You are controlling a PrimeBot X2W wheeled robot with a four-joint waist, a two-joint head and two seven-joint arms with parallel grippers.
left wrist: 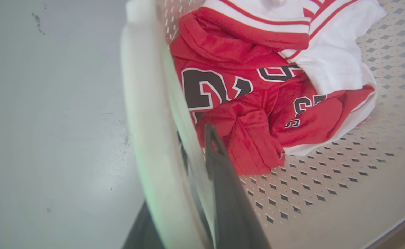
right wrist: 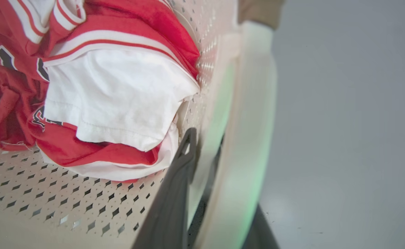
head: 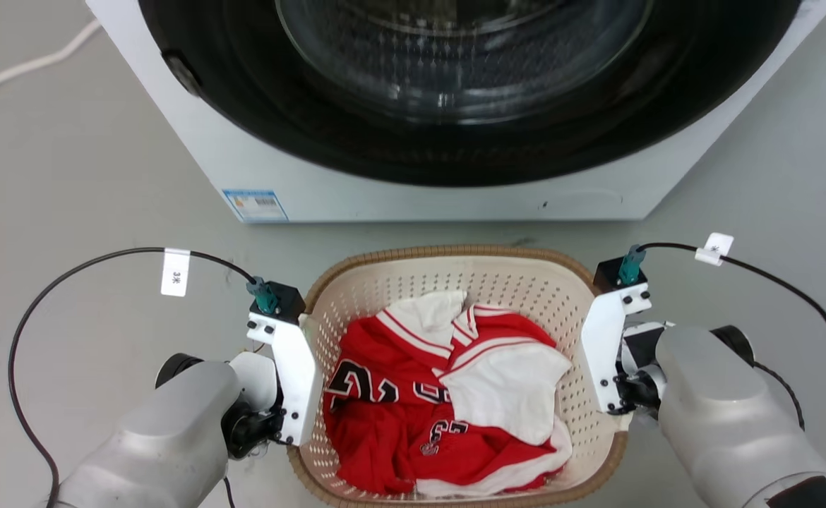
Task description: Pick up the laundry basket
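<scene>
A cream-white perforated plastic laundry basket [head: 513, 283] with a brown woven-look rim is being lifted off the smooth grey floor [head: 67, 176]. It is just in front of a white front-loading washing machine [head: 385, 192] with a large round dark door [head: 455, 152], and it lies midway between the robot's two pale grey forearms. Crumpled red and white sports jerseys [head: 399, 398] with black numerals lie heaped on the basket's bottom.

The left claw [left wrist: 195, 148] straddles the basket's left side. One long dark finger [left wrist: 223, 180] reaches down inside against the perforated wall, close to the red cloth. The other finger runs outside, and the white side handle [left wrist: 143, 114] is clamped between them, so the claw is closed on the basket.

The right claw [right wrist: 204, 148] mirrors this on the basket's right side. Its inner finger [right wrist: 174, 193] lies along the wall beside a fold of white cloth and its outer finger is on the floor side. The right handle [right wrist: 251, 138] is pinched between the two fingers.

In the head view, white wrist brackets stand upright against both sides of the basket. A thin black cable [head: 102, 258] with a white tag arcs from each wrist.
</scene>
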